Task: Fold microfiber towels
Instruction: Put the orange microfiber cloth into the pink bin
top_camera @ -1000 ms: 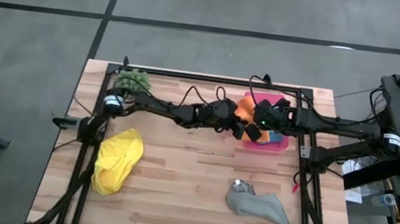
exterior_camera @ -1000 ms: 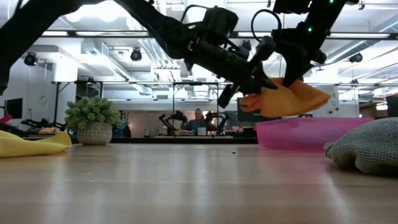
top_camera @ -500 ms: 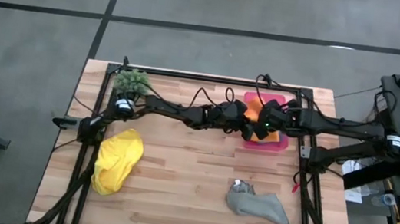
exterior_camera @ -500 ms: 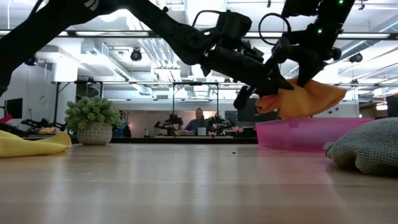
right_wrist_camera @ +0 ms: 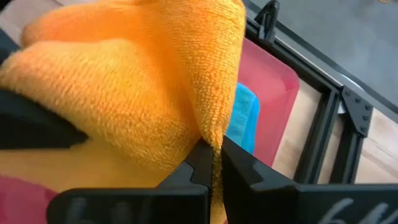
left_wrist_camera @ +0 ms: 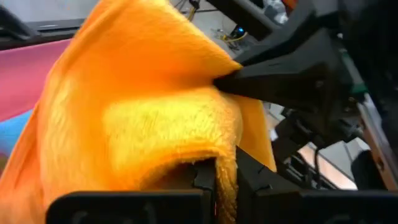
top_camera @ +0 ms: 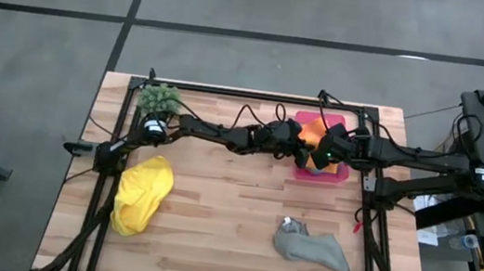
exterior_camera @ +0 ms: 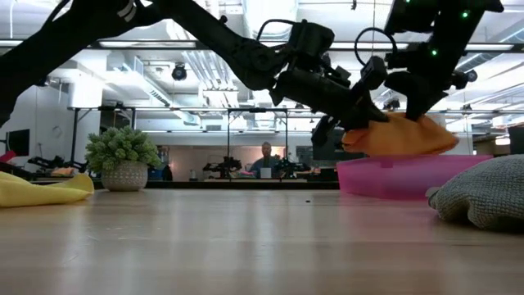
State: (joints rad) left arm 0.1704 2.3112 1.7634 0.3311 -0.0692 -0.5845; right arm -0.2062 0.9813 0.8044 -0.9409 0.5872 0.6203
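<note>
The orange towel (exterior_camera: 399,135) is bunched over the pink tray (exterior_camera: 385,177), held between both grippers. My left gripper (left_wrist_camera: 214,182) reaches in from the table's left and is shut on it. My right gripper (right_wrist_camera: 212,163) comes from the right and is shut on it too. A blue towel (right_wrist_camera: 244,118) lies flat in the tray (right_wrist_camera: 273,93). The yellow towel (top_camera: 141,193) lies crumpled on the table at the near left. The grey towel (top_camera: 311,248) lies crumpled at the near right. My left gripper pinches a rolled-over fold of the orange towel (left_wrist_camera: 202,155) between its two fingers, coming almost level from the table's left. The cloth bulges over the fingers. My right gripper pinches a hanging folded edge of the towel (right_wrist_camera: 214,127) between its two fingers, slanting down from the right. The towel's underside reaches the tray's rim (exterior_camera: 393,157).
A spiky green plant (top_camera: 161,99) in a pot stands at the far left corner. A black frame (top_camera: 367,185) runs along the table's edges beside the tray. Bare wood (top_camera: 223,208) lies between the yellow and grey towels. A person sits in the room behind (exterior_camera: 264,157).
Both grippers have carried the orange towel toward the table's right edge and a little down. It hung clear above the tray's left end before and now sits over the tray. Both stay shut on it.
</note>
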